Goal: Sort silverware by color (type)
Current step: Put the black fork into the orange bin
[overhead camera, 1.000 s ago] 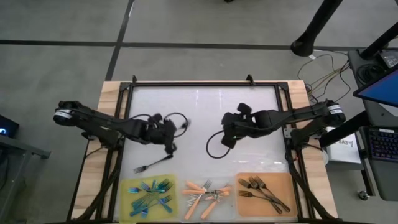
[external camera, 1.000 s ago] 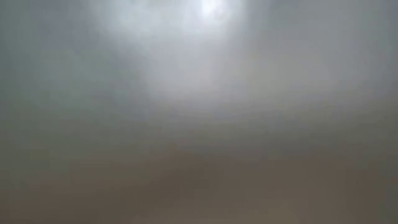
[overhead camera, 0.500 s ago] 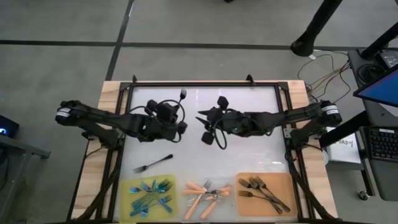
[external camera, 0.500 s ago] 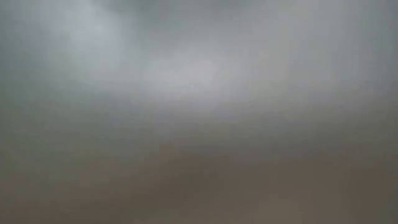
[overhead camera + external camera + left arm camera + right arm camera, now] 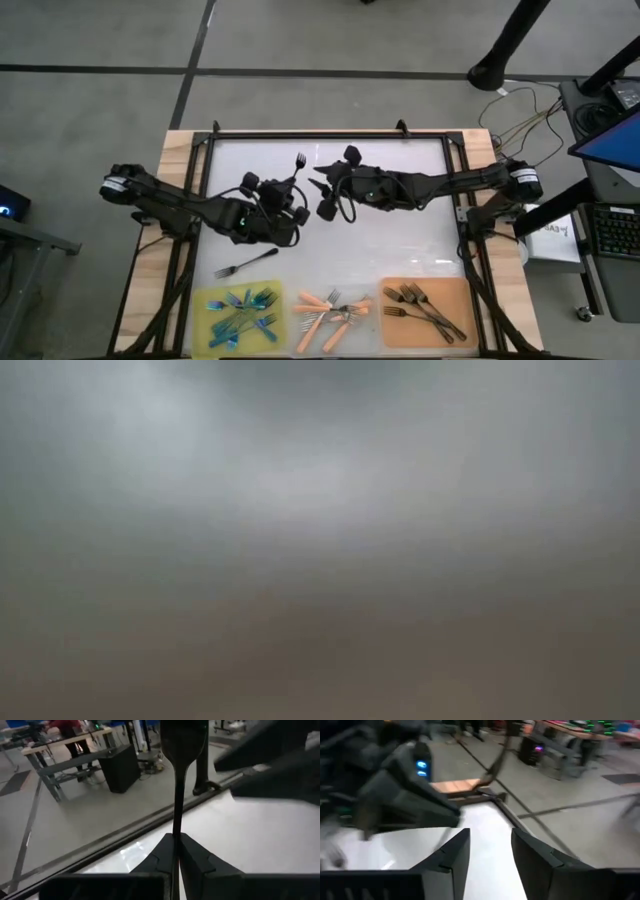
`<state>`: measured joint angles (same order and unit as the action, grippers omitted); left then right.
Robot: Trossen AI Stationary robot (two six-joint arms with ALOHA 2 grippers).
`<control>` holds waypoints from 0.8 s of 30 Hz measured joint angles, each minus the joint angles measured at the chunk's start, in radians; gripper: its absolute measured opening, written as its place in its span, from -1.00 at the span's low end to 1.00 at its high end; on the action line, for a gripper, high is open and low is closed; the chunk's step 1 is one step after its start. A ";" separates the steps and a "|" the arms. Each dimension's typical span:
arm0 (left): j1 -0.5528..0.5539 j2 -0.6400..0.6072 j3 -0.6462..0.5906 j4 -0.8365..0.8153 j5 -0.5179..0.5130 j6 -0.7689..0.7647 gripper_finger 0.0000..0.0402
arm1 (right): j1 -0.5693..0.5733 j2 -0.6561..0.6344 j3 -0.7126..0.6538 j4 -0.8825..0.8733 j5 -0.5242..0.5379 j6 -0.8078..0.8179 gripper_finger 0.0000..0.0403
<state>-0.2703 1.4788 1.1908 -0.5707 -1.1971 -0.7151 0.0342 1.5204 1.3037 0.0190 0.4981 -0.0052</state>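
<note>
My left gripper [image 5: 293,196] [image 5: 176,845] is over the table's middle, shut on a dark grey-black fork [image 5: 299,168] [image 5: 178,795] whose tines point toward the far edge. My right gripper [image 5: 319,192] [image 5: 490,855] is open and empty just right of that fork, facing my left gripper [image 5: 405,790]. A second dark fork [image 5: 246,265] lies flat on the white table. Blue-teal forks lie on a yellow mat [image 5: 205,300], orange-handled forks [image 5: 330,308] lie on a clear mat, and dark forks lie on an orange mat [image 5: 465,295]. My left gripper pinches the fork's handle partway along between its two fingers. The fork runs on in line with the fingers, tines away from them. It is lifted clear of the table.
Black cables loop beside both wrists [image 5: 345,205]. The white table top [image 5: 400,250] has a dark frame and wooden side boards [image 5: 150,260]. The three piles lie along the near edge. The low view shows only grey blur.
My left gripper has swung round from pointing toward the near edge, close to the fork on the table, to pointing toward the far edge, its dark fork now standing out beyond it. My right gripper has gone toward the table's left, close to the left gripper.
</note>
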 joint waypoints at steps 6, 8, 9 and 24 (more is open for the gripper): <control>0.002 0.006 -0.006 0.038 -0.021 -0.011 -1.00 | -0.004 0.002 0.000 0.080 -0.113 0.032 -0.18; 0.001 0.007 -0.006 0.050 -0.022 -0.009 -1.00 | -0.007 0.002 0.000 0.098 -0.113 0.031 -0.14; 0.000 0.007 -0.006 0.055 -0.022 -0.006 -1.00 | -0.008 0.002 0.000 0.110 -0.113 0.031 -0.13; -0.023 0.008 -0.008 0.109 0.007 0.003 -1.00 | -0.022 0.002 0.000 0.201 -0.106 0.016 -0.14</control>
<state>-0.2929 1.4864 1.1831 -0.4614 -1.1903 -0.7125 0.0120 1.5227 1.3041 0.2199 0.3920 0.0107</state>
